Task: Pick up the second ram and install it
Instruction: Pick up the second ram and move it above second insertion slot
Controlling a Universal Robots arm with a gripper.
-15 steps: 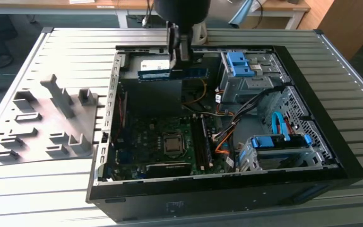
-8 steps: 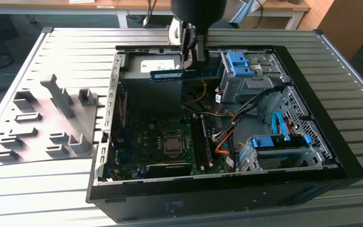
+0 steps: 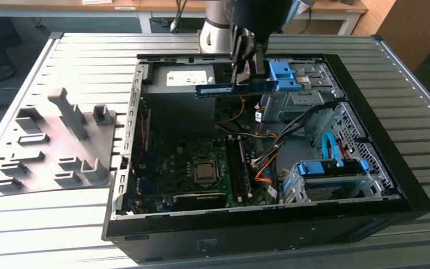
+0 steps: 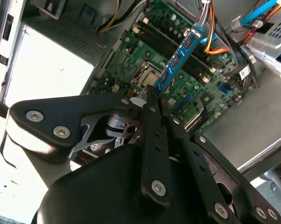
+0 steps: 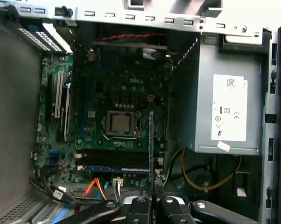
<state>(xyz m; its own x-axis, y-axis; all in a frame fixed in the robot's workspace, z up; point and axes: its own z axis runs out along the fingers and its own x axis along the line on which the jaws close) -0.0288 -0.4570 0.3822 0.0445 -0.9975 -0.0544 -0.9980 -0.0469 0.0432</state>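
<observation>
The arm's jaws, clamped on the ram [image 3: 226,88], hold it high over the far end of the open case [image 3: 416,196]. Its long axis runs left to right, seemingly crosswise to the slots [image 3: 238,163] below, which run near to far.

Ribbed grey metal desk [image 3: 73,56] across the exterior view, unevenly lit. Behind it, pale wooden table [image 3: 163,7] on white legs. Dark floor [image 3: 28,28] at that view's left, brown wooden panel [image 3: 409,28] at far right.
</observation>
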